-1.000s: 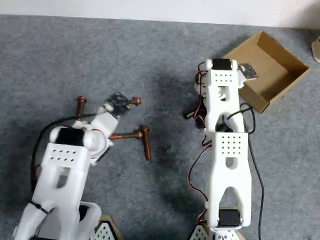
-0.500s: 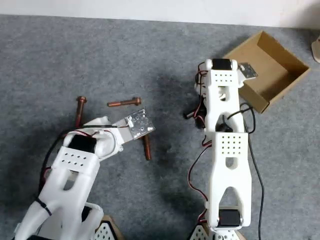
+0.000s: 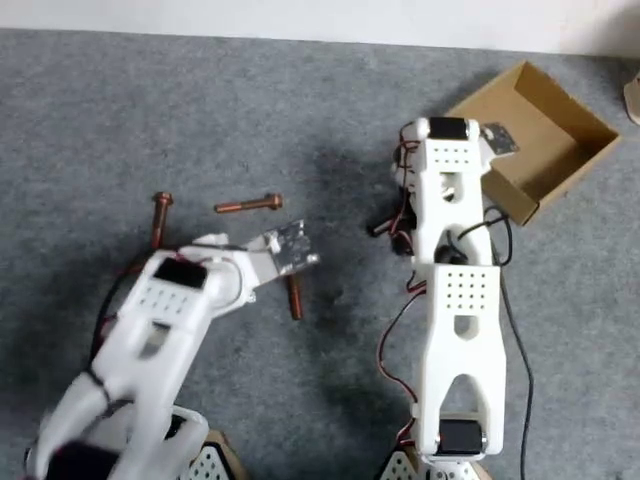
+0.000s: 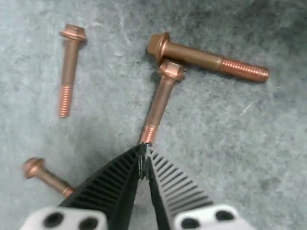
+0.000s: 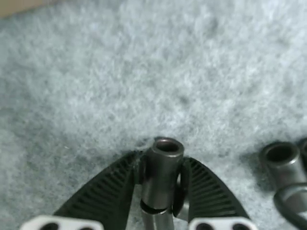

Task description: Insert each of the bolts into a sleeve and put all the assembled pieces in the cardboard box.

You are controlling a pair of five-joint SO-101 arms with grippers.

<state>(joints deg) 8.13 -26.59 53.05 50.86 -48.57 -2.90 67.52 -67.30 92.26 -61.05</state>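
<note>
Since the brown cardboard box looks empty and the copper-coloured bolts lie loose on the grey carpet, nothing seems assembled yet. The left gripper is closed and empty, and the right gripper clamps a dark metal sleeve.

Four copper bolts on the bench. One gripped sleeve plus one loose sleeve, so two for certain; further dark tube ends at the edge beside the loose one, count unclear. One cardboard box. Two white arms.
</note>
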